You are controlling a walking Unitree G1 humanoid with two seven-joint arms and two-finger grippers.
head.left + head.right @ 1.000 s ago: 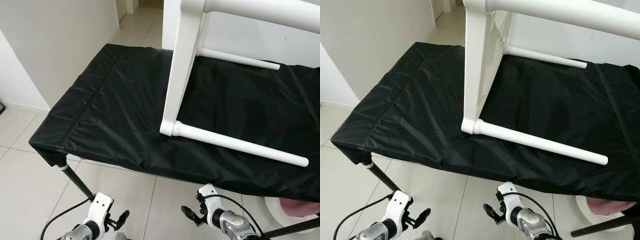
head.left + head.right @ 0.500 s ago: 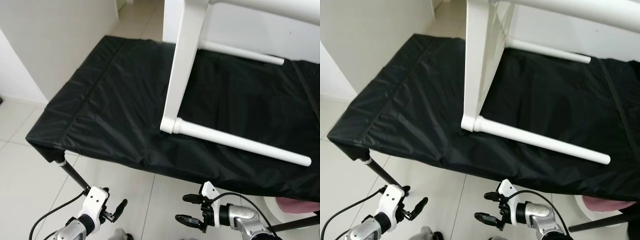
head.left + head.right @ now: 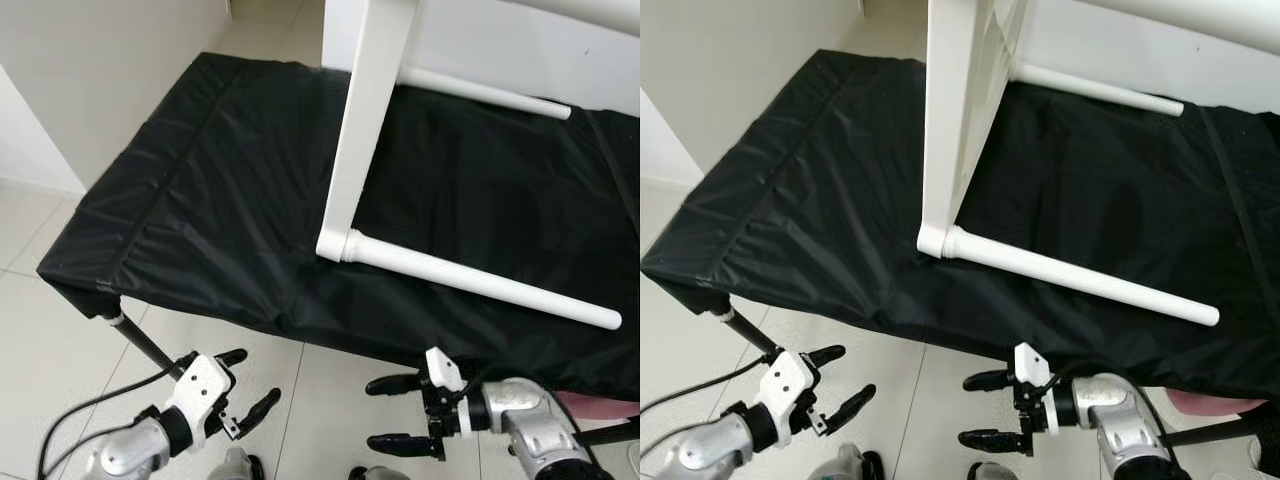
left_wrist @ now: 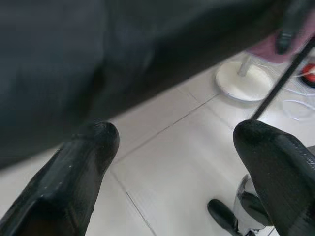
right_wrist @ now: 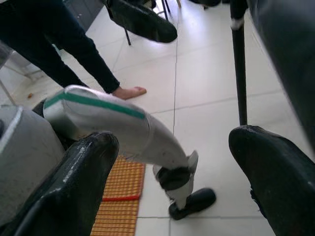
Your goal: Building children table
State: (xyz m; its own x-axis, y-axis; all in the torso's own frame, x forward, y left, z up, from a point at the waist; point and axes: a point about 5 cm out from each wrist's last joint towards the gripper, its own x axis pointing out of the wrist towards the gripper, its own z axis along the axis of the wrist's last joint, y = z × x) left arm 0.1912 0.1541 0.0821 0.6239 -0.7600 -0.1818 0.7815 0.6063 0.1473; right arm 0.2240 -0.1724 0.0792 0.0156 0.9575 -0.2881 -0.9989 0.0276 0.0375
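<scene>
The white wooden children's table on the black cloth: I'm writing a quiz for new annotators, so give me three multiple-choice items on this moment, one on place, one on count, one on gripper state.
1. Where does the white wooden children's table lie?
A. On the black cloth-covered work surface
B. On the tiled floor
C. In the right gripper

2. How many round white table legs can be seen screwed on?
A. None
B. Two
C. Three

3. How are the left gripper and right gripper?
A. Both shut on a leg
B. Both open, holding nothing
C. Left shut, right open

Answers: 1 A, the table rests tipped on the cloth; 2 C, a near leg, a far leg and an upper leg stick out; 3 B, both hang below the surface's front edge with fingers apart.
</scene>
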